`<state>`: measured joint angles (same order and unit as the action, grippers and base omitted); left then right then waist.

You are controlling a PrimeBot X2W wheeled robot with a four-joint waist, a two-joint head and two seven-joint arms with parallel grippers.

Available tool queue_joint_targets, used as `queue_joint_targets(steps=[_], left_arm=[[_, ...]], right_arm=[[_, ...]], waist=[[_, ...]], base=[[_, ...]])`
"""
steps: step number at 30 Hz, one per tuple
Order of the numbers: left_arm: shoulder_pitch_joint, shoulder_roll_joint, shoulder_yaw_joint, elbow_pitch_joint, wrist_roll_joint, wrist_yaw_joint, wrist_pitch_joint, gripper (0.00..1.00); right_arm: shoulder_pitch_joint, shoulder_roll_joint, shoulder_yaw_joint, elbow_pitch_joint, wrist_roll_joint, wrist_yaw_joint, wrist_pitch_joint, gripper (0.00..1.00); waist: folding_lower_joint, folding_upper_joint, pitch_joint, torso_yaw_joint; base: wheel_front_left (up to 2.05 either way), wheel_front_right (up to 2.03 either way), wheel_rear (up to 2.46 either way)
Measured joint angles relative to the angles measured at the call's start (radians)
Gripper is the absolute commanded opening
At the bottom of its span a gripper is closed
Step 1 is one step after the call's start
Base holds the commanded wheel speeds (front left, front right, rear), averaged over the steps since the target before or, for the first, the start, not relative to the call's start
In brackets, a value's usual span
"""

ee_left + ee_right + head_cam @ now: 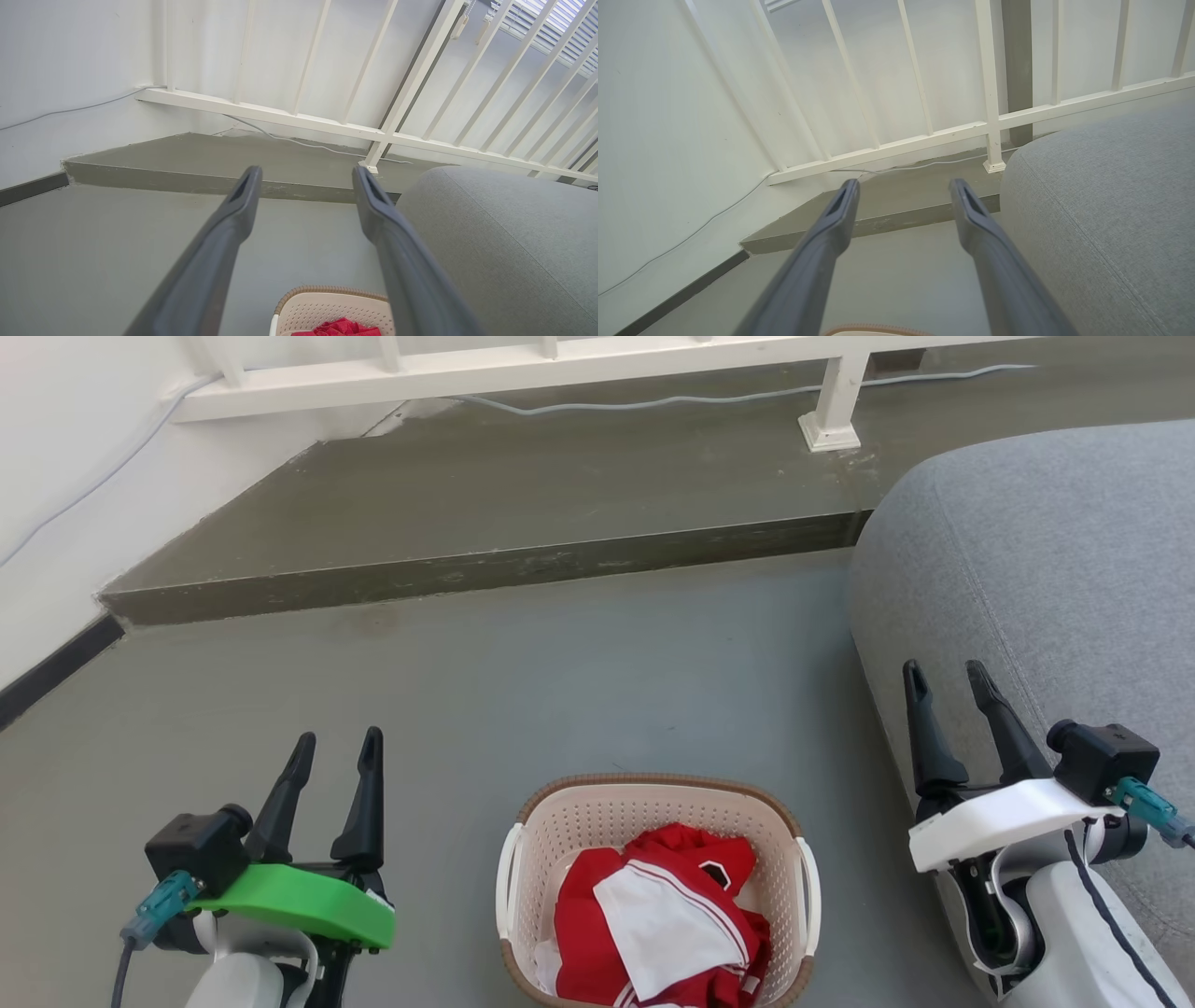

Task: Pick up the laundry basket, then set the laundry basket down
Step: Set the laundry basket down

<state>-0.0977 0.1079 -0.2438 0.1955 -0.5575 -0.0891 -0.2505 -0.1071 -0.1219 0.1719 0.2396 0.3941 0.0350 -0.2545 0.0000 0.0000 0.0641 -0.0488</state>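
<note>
The laundry basket (597, 821), cream perforated plastic with a brown woven-look rim and white side handles, stands on the grey floor at the bottom centre of the head view. Red and white clothes (667, 915) lie inside it. My left gripper (336, 747) hangs open to the basket's left, apart from it. My right gripper (946, 674) is open to the basket's right, in front of the sofa. The left wrist view catches the basket's far rim (327, 290) low between the open fingers of my left gripper (306, 175). In the right wrist view a sliver of rim (873, 329) sits below my right gripper (903, 186).
A grey sofa (1046, 569) fills the right side, close to my right arm. A raised concrete step (485, 569) crosses ahead, with a white railing (523, 369) and a cable behind it. A white wall (56, 476) stands at the left.
</note>
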Motion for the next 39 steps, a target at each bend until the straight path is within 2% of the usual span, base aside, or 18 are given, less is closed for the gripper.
queue_joint_targets(steps=[27,39], left_arm=[[0.028,-0.030,0.046,-0.015,0.058,-0.026,0.000,1.00],[0.035,-0.031,0.019,0.027,0.073,-0.034,0.000,1.00]], right_arm=[[0.029,0.023,-0.025,-0.007,-0.045,0.021,0.000,1.00],[0.033,0.031,-0.005,-0.007,-0.065,0.028,0.000,1.00]], waist=[[0.0000,0.0000,0.020,-0.016],[0.0000,0.0000,0.100,-0.036]], base=[[0.00,0.00,0.00],[0.00,0.00,0.00]])
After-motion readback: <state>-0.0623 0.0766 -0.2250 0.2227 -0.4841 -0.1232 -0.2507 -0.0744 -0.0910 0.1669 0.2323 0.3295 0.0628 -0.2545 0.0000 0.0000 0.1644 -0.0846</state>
